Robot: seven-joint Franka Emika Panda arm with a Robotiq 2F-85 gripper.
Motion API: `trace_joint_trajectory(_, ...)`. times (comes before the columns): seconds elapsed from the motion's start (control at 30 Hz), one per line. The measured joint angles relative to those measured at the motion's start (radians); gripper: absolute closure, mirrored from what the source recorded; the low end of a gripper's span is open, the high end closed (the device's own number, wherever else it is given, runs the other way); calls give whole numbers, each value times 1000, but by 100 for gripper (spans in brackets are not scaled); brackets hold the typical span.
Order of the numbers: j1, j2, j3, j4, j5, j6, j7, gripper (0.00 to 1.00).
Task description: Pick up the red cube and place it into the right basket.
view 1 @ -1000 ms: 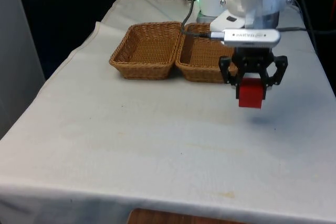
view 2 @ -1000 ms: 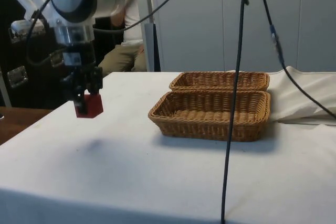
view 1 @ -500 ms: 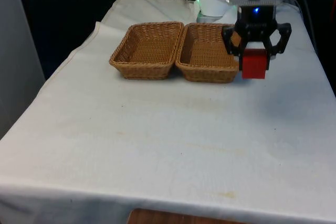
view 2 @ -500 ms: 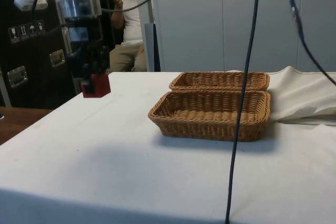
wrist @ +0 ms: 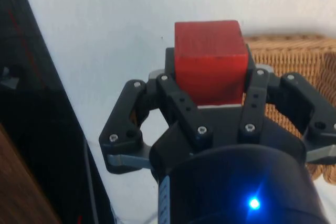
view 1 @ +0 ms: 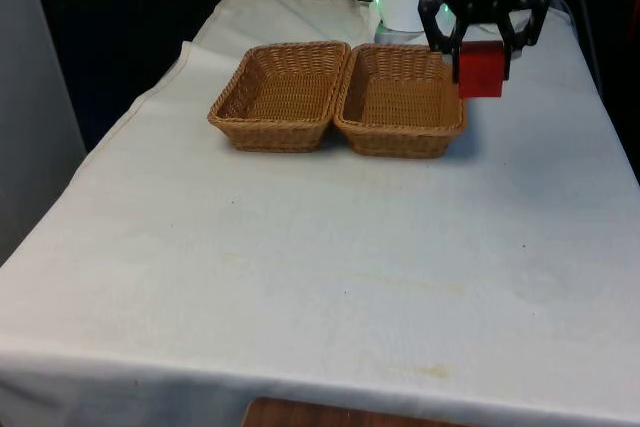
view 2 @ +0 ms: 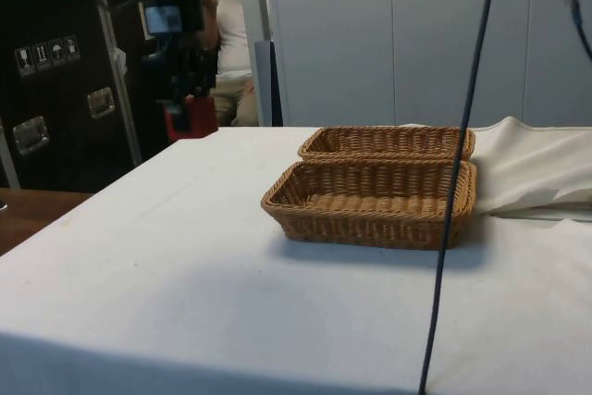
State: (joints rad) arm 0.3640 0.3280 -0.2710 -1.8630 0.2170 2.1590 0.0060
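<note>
Since a second ago your claw (view 1: pixel 482 39) has risen and carried the red cube (view 1: pixel 480 69) back toward the baskets; it stays clenched on the one cube, held square in the air off to the side of the right basket (view 1: pixel 400 102) on the front view's right. You have two wicker baskets side by side on the counter (view 1: pixel 320 247), the left basket (view 1: pixel 280 95) touching its twin; no writing is legible on any of them.

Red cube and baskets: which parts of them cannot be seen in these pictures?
- Red cube: its gripped sides, covered by the gripper's fingers in the wrist view.
- Far basket: its inside, hidden by its own rim in the side view.
- Right basket: mostly behind the gripper in the wrist view.
</note>
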Motion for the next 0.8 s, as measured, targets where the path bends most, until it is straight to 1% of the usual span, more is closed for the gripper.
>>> trace_joint_trajectory(0.03,0,0,0,0,0,0,0,98)
trace_joint_trajectory(0.3,-1,-89,-1,-91,-23,7,-4,98)
trace_joint_trajectory(0.33,-1,-89,-1,-91,-23,7,-4,98)
trace_joint_trajectory(0.43,-2,-115,-1,-123,-27,15,-7,98)
trace_joint_trajectory(0.5,-2,-139,-1,-161,-29,30,-12,98)
trace_joint_trajectory(0.6,-2,-163,-1,-200,-31,48,-17,98)
trace_joint_trajectory(0.63,-2,-163,-1,-200,-31,48,-17,98)
trace_joint_trajectory(0.77,-3,-194,-1,-252,-35,71,-23,98)
trace_joint_trajectory(0.8,-4,-210,-1,-277,-38,82,-26,98)
